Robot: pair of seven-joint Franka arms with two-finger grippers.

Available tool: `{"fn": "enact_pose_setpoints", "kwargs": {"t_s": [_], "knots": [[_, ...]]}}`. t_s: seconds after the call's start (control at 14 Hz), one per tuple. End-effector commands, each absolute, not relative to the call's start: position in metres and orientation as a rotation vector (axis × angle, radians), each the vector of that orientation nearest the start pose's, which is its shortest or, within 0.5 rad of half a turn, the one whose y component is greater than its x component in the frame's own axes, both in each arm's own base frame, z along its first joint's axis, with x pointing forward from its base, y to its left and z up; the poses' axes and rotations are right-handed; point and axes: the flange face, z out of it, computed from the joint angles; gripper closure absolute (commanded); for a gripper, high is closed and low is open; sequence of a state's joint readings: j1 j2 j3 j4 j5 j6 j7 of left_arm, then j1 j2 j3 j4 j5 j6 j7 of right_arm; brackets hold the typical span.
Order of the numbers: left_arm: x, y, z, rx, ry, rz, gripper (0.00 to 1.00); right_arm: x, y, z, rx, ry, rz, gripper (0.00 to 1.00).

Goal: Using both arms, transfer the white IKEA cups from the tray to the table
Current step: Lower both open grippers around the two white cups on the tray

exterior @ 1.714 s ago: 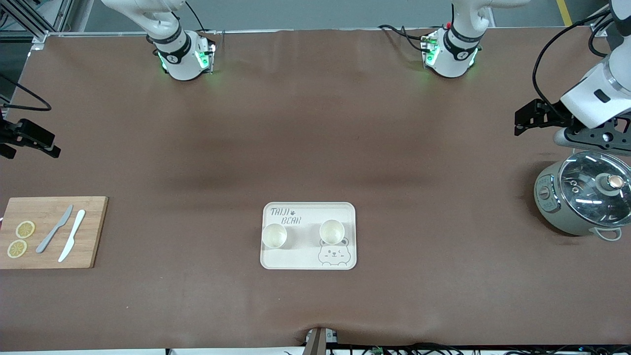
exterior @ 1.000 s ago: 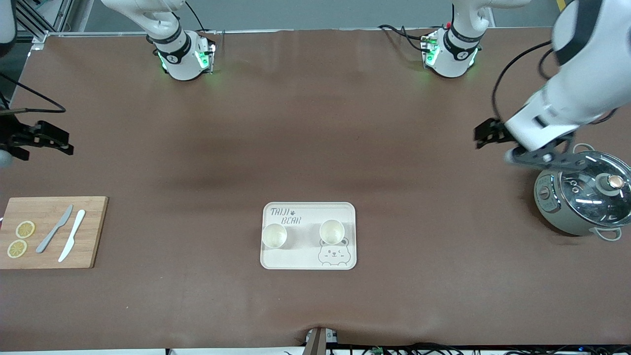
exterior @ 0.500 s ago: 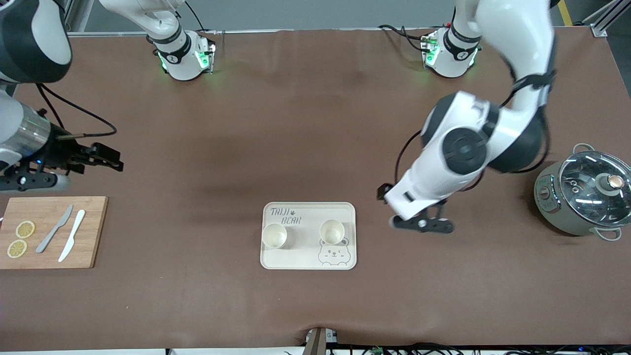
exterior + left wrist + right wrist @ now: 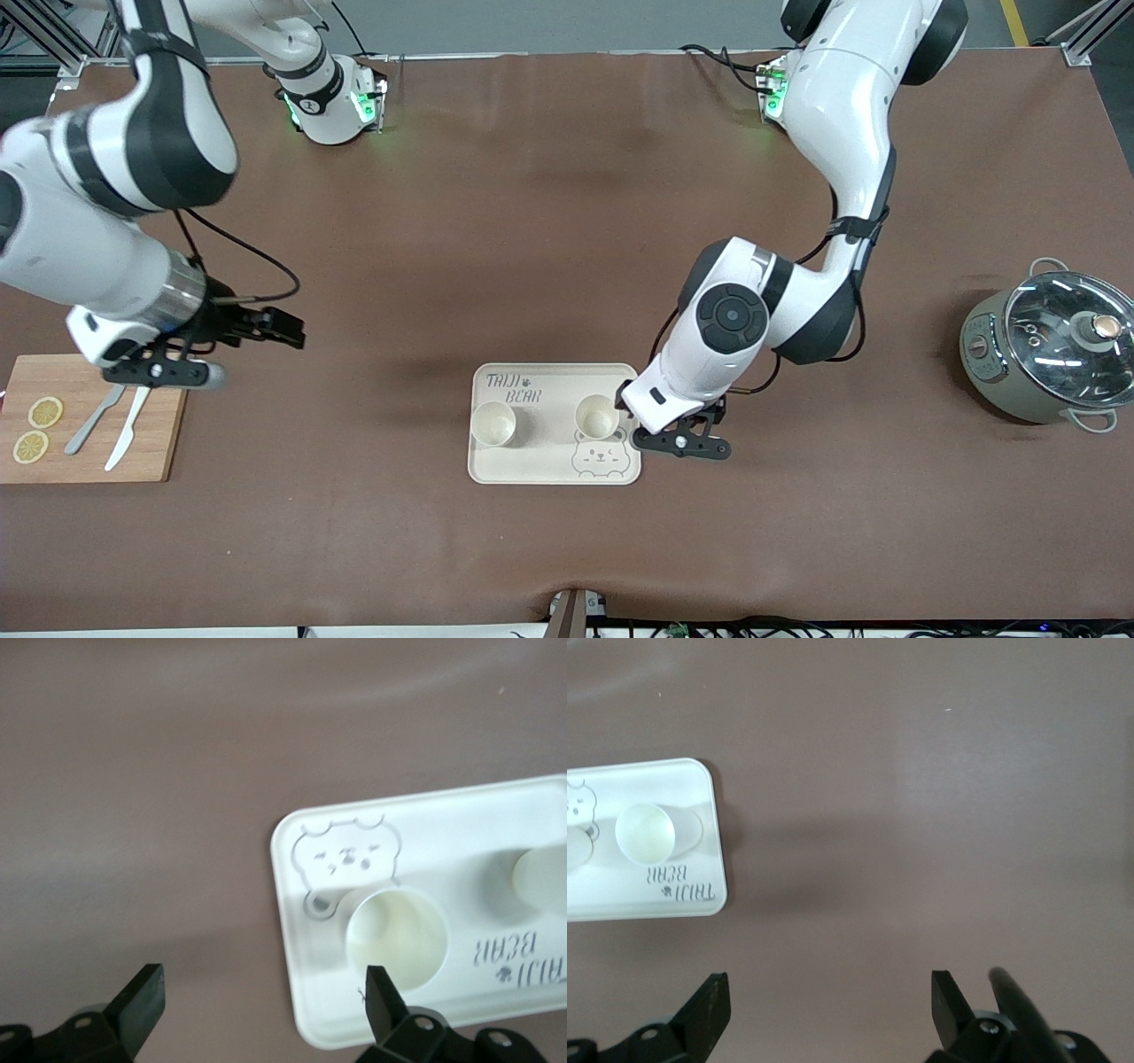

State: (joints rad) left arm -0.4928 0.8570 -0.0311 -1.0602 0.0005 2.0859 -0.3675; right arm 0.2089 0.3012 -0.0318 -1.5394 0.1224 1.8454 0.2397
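Note:
Two white cups stand upright on the cream bear tray (image 4: 540, 447). One cup (image 4: 493, 424) is toward the right arm's end. The other cup (image 4: 596, 416) is beside the bear drawing. My left gripper (image 4: 682, 440) hovers over the tray's edge at the left arm's end, open and empty. In the left wrist view (image 4: 261, 1005) the nearest cup (image 4: 396, 935) lies just outside one fingertip (image 4: 381, 992), with the second cup (image 4: 540, 877) farther off. My right gripper (image 4: 166, 370) is open and empty over bare table between the cutting board and the tray. The right wrist view (image 4: 826, 1005) shows brown table, with the tray (image 4: 673, 895) and a cup (image 4: 645, 833) well away.
A wooden cutting board (image 4: 168, 443) with two lemon slices (image 4: 37, 428), a grey knife (image 4: 97, 412) and a white knife (image 4: 129, 424) lies at the right arm's end. A grey pot with a glass lid (image 4: 1059, 354) stands at the left arm's end. Brown cloth covers the table.
Both arms have swung in from the table's ends. The left gripper went from beside the pot to the tray's edge. The right gripper moved over bare table between the cutting board and the tray. The cups stayed put.

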Motion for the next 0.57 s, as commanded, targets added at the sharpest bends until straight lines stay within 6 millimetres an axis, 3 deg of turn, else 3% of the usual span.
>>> {"fn": "enact_pose_setpoints", "kwargs": {"t_s": [0.0,0.36,0.5], "knots": [[0.686,-0.406,0.319,-3.232,0.186,-0.295,0.00,0.652,0.160,0.447,-3.018,0.211,0.031,0.00],[0.678,-0.425,0.275,-3.240,0.155,-0.311,0.00,0.670,0.220,0.363,-3.004,0.296,-0.053,0.00],[0.677,-0.425,0.269,-3.242,0.152,-0.307,0.00,0.671,0.247,0.332,-2.996,0.307,-0.086,0.00]]}}
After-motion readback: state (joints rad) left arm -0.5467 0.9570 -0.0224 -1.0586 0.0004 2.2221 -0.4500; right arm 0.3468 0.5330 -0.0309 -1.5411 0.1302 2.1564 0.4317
